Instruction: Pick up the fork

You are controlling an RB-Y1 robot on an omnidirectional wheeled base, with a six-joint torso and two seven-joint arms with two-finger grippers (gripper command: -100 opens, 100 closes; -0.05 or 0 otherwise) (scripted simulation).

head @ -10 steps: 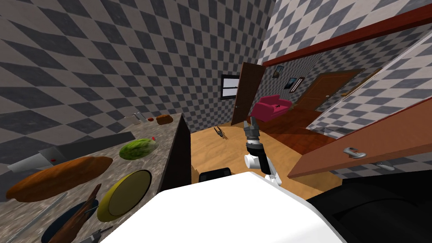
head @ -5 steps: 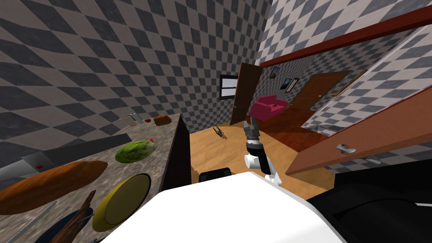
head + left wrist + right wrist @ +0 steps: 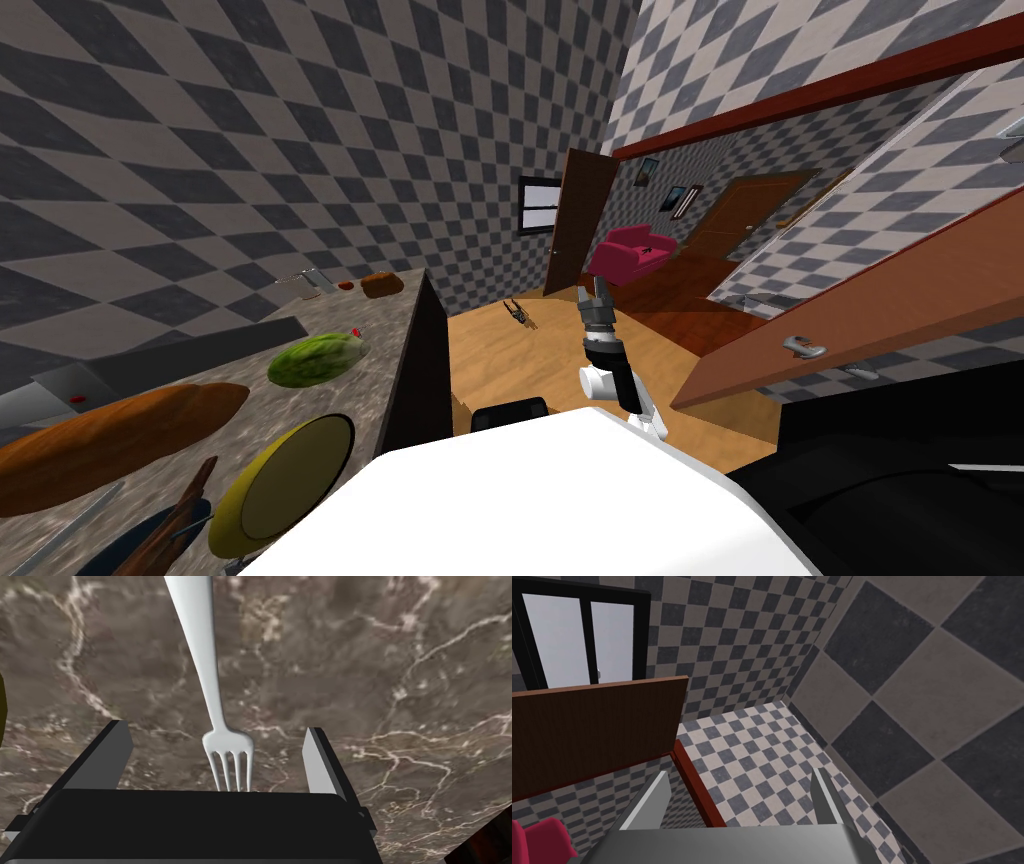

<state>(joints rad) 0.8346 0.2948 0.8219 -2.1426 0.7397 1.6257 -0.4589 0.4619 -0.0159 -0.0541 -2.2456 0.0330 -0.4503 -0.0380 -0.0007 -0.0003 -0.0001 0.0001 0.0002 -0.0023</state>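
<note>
The whole head view has been shifted by a move of the camera, not of the things. The table [image 3: 392,320], with its brown loaf [image 3: 120,440], green melon [image 3: 315,360] and yellow plate [image 3: 285,485], has been carried toward the picture's left edge. The open door [image 3: 900,300], its grey handle [image 3: 805,347] and the red sofa [image 3: 625,248] have been drawn leftward and slightly upward.
</note>
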